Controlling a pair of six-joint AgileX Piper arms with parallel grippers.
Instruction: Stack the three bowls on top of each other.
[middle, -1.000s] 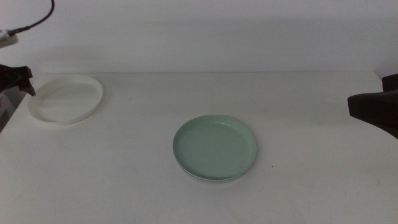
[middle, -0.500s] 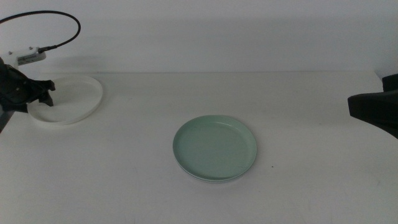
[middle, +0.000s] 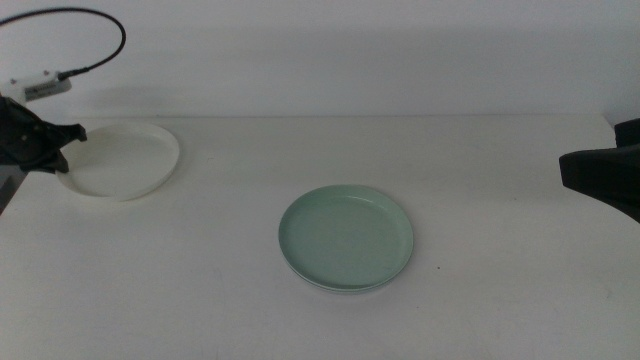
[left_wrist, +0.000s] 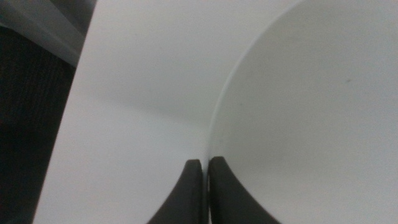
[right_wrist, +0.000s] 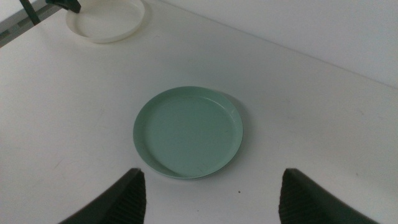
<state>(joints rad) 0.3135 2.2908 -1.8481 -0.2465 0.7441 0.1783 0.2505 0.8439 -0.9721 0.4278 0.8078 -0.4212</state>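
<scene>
The left gripper (middle: 62, 140), clamped on the white bowl's (middle: 125, 160) rim, has dragged it rightward. The right gripper (right_wrist: 211, 186) waits open; a pale rim barely shows beneath the mint green bowl (middle: 346, 238).

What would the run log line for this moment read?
left claw: shut on white bowl rim, far left | right claw: open, waiting at right | mint green bowl: atop pale grey bowl, centre

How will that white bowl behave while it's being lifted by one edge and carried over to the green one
The white bowl looks rigid and thin-walled, so it probably keeps its shape and weighs little. Held only at its rim by the left end effector, it may droop or swing. Its smooth surface looks slippery, so it could slide in the grip. The mint green bowl sits atop another dish.
</scene>
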